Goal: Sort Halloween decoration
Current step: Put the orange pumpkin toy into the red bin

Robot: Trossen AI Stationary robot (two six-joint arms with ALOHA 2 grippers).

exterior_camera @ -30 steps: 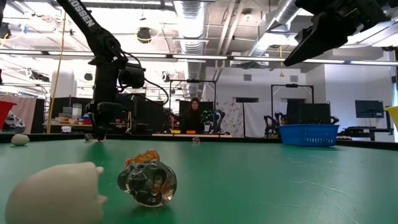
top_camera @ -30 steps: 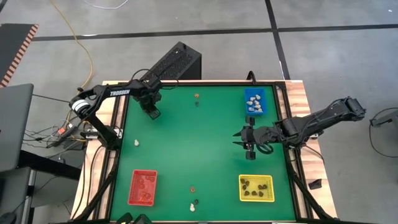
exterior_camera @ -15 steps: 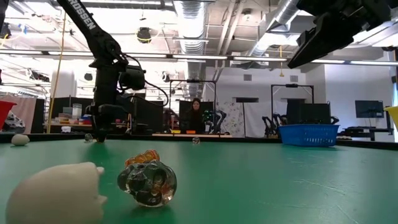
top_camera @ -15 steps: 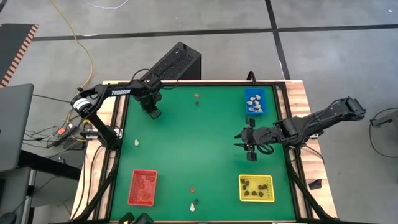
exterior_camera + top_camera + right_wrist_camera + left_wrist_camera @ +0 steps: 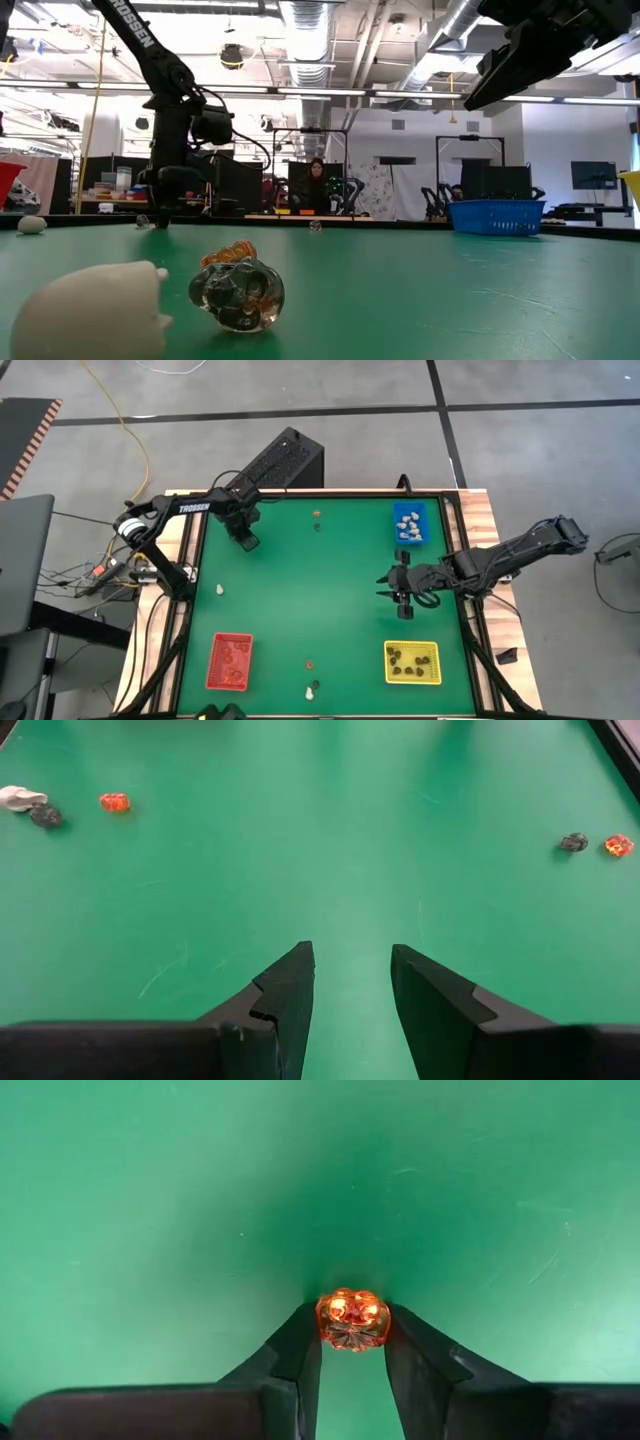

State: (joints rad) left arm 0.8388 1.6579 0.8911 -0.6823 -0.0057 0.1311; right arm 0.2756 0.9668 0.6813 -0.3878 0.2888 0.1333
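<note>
Left gripper (image 5: pixel 352 1342) clenched on an orange trinket (image 5: pixel 352 1320) against the green table (image 5: pixel 300 590).
Right gripper (image 5: pixel 350 982) released, hovering mid-table, holding nothing.

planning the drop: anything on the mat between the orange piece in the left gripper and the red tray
Nothing visible blocks it. The left gripper holds the orange trinket near the far left; only a cream trinket lies off toward the left edge before the red tray.
</note>
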